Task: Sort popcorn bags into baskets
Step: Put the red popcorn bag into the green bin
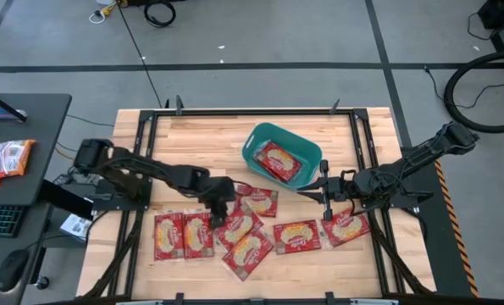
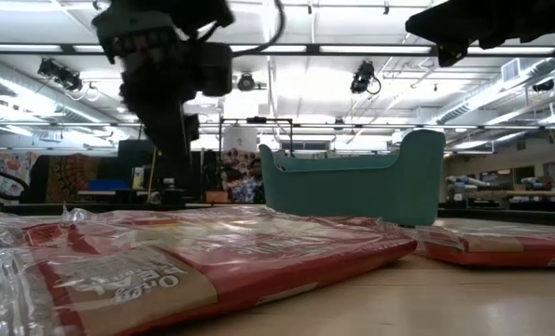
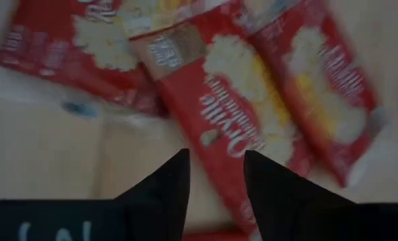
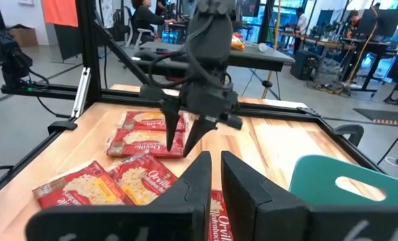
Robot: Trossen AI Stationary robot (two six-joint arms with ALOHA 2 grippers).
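Observation:
Several red popcorn bags (image 1: 248,252) lie flat and overlapping along the table's near half. One more bag (image 1: 277,161) lies inside the teal basket (image 1: 256,140), which stands at the far middle. My left gripper (image 1: 220,212) hangs open over the middle of the pile, fingers pointing down. Its tips stand just above one bag (image 3: 239,114), astride that bag's long edge. My right gripper (image 4: 213,159) is shut and holds nothing. It floats level near the basket's right side, pointing toward the table's left, above another bag (image 1: 346,227).
Black frame rails (image 1: 141,161) run along the table's left, right and far sides. A side desk (image 1: 31,127) on the left holds a keyboard, a mouse and more packets (image 1: 6,159). Bare wood (image 1: 192,144) lies left of the basket.

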